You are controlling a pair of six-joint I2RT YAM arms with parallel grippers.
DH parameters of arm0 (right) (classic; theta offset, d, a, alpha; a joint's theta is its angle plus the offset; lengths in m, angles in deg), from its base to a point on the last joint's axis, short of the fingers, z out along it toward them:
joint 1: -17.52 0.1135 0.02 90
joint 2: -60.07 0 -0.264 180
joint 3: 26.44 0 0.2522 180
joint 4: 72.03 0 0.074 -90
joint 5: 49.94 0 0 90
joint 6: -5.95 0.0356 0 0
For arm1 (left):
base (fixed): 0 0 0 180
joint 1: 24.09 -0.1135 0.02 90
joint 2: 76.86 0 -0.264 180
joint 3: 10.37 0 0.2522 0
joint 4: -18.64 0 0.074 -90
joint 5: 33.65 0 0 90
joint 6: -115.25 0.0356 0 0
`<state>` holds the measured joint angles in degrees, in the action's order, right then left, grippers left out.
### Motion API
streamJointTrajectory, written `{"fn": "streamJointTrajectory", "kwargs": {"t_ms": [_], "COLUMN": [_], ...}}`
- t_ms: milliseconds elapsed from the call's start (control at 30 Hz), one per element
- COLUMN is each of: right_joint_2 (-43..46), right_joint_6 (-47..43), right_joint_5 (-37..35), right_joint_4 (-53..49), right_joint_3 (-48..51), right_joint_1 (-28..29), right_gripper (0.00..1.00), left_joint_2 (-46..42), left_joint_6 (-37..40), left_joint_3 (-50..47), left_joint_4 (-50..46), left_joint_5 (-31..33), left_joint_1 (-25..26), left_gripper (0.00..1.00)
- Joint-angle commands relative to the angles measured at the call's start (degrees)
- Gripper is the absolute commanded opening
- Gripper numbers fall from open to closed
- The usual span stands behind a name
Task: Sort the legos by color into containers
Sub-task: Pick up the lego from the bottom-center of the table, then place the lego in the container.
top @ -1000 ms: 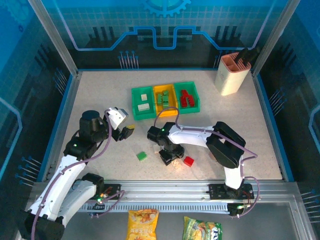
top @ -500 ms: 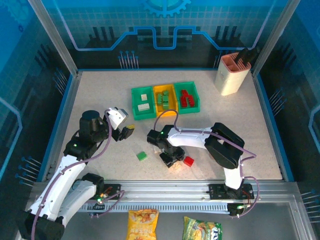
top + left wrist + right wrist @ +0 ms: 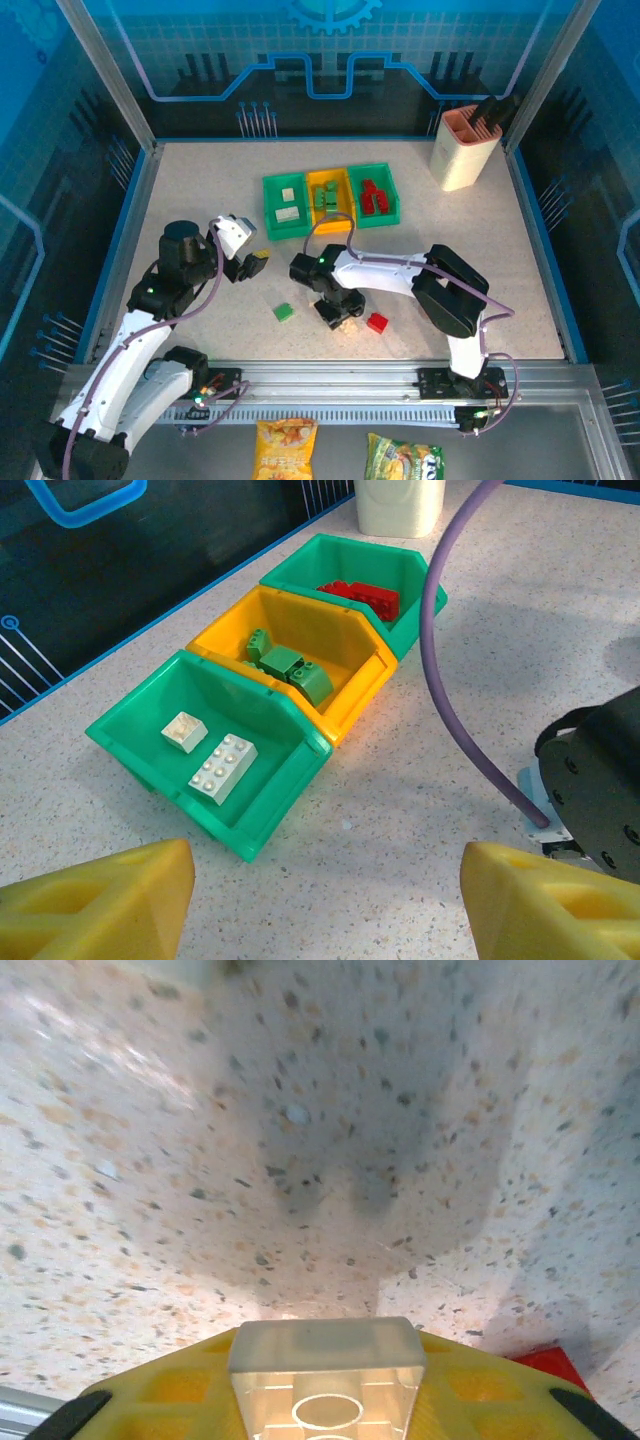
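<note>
Right jaws: my right gripper (image 3: 325, 1400) has its yellow foam pads closed on a small cream-white plastic brick (image 3: 325, 1365); it sits between them, hollow underside toward my camera, just above the speckled tabletop (image 3: 300, 1160).
Left jaws: my left gripper (image 3: 325, 900) hangs parted with nothing between the pads, idle on the near-left side of the bins.
Landmark: the yellow-orange plastic bin (image 3: 345, 695) in the middle of the row, holding green bricks.
Cream bin: the green plastic bin (image 3: 255, 820) touching its left side, two cream bricks (image 3: 222, 767) already inside.
Red bin: the green bin on its right side (image 3: 415, 565), red bricks inside.
Loose pieces: a small green brick (image 3: 285, 313) and a small red brick (image 3: 377, 322) lie on the table, well nearer my bases than the yellow-orange bin, either side of my right gripper (image 3: 337, 312).
Step in hand: I judge the cream brick is grasped, lift-off next.
Next move: raise it, carry it over the left green bin, then part the pads above it, not over the middle bin.
</note>
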<state>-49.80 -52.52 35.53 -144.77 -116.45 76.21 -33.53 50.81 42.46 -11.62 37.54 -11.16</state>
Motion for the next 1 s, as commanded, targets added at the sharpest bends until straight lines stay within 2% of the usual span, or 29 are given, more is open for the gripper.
{"fn": "streamJointTrajectory", "kwargs": {"t_ms": [0, 333, 500, 767, 967], "right_joint_2": [-1.34, -5.06, -6.63, -10.19, -16.75], "right_joint_6": [-1.53, -6.89, -7.17, -7.25, -7.58], "right_joint_5": [-1.44, -1.40, 1.81, 2.26, 1.88], "right_joint_4": [-2.28, -0.28, 4.26, 11.41, 16.17], "right_joint_3": [-3.44, -14.44, -19.62, -29.73, -39.83], "right_joint_1": [-1.40, -8.76, -12.86, -15.54, -16.75], "right_gripper": [0.36, 0.36, 0.35, 0.35, 0.35], "left_joint_2": [-0.21, 0.08, 0.26, 0.83, 1.03], "left_joint_6": [-0.07, -0.25, -0.29, -0.33, -0.34], "left_joint_3": [1.23, 1.24, 1.15, 1.24, 1.18], "left_joint_4": [-0.78, -0.73, -0.64, -0.55, -0.69], "left_joint_5": [-1.14, -1.32, -1.30, -1.40, -1.15], "left_joint_1": [0.43, 0.43, 0.41, 0.42, 0.43], "left_gripper": [0.72, 0.72, 0.72, 0.72, 0.72]}}
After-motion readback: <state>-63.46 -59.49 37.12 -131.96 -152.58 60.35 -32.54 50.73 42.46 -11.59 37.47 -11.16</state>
